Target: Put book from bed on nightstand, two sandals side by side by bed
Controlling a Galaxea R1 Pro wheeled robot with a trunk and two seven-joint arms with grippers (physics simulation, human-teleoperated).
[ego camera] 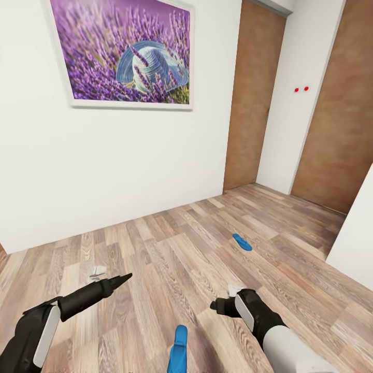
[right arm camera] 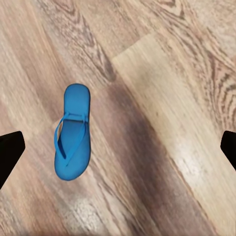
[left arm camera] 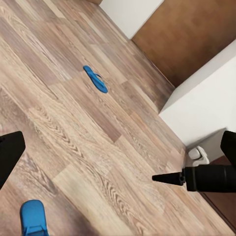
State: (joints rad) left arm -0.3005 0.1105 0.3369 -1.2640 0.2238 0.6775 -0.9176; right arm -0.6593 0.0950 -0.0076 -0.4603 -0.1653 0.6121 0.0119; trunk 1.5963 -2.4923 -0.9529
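On the wood-plank floor (ego camera: 171, 243), the near sandal (ego camera: 177, 348) lies at 12 o'clock and the far sandal (ego camera: 242, 241) at 1 o'clock, well apart. The flat sole may slip from a grasp. The right claw (ego camera: 220, 304) hovers open above the near one; the left claw (ego camera: 122, 280) looks open too
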